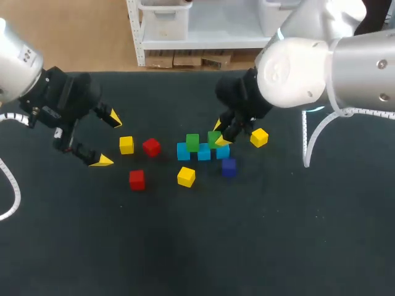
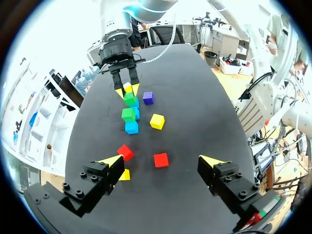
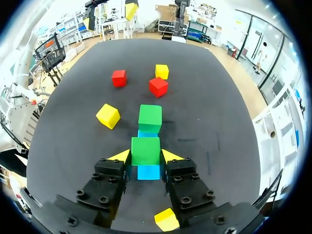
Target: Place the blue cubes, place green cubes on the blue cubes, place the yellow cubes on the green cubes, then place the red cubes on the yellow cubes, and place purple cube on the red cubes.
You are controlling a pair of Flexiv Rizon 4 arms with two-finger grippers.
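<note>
The right fingers (image 3: 171,157) hold a green cube (image 3: 145,150) from both sides, sitting on a blue cube (image 3: 148,172). The left fingers (image 2: 113,162) are wide open over the desk (image 2: 195,112), near a red cube (image 2: 161,160)

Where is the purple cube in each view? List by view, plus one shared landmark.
Head view: purple cube below the right end of the blue row.
Left wrist view: purple cube beside the held green cube.
Right wrist view: not visible.
Shared landmark: green cube held by the right gripper.
</note>
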